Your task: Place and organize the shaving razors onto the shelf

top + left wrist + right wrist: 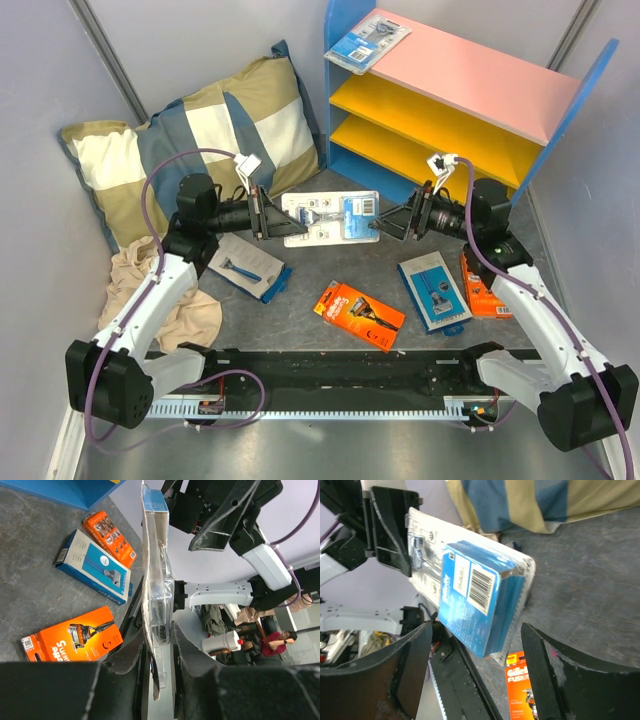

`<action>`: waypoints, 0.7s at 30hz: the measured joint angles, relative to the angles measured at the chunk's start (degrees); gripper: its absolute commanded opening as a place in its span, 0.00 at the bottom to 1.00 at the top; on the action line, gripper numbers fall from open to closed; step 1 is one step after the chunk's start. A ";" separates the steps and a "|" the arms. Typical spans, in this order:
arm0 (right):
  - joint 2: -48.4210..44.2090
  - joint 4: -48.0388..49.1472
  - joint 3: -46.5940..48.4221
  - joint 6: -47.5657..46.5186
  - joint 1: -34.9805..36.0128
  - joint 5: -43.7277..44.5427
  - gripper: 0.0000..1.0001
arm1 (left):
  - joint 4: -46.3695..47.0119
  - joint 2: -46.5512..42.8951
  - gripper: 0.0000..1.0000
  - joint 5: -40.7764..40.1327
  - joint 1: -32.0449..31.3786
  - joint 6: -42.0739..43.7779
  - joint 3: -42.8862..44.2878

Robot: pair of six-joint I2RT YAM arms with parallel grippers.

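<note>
Left pincer is pinching the left end of a clear plastic blister razor pack with a blue card insert. The pack is in the air over the middle of the grey worktop, long axis running left-right. Right pincer sits at the pack's right end, spread.

The top view can't settle contact on the right side. The right wrist view does: my fingers stand off either side of the blue barcoded end, a gap on each side. The left wrist view shows the pack edge-on, squeezed between my left pads.

The top view shows the slanted shelf with blue side panels, a pink top board and two yellow-orange lower boards, at the worktop's far right corner. A blister pack on a light-blue card lies at the pink board's far left end.

On the worktop:
- flat orange razor box, near the front edge, centre
- blue-and-white razor box, right of it
- second orange box, just beside that, partly under my right arm
- blue razor pack, left of centre

A checked cushion fills the far left corner, with a beige cloth at the left edge.
</note>
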 measured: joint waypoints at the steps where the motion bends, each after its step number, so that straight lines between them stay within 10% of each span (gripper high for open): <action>1: -0.17 -0.79 0.24 -0.48 -0.15 0.50 0.82 | -0.26 0.02 0.02 -0.48 0.00 -0.04 0.22; 21: -12.39 -20.24 11.04 -9.16 -0.98 23.54 0.98 | 11.65 5.88 0.02 -12.33 -0.13 -13.60 10.56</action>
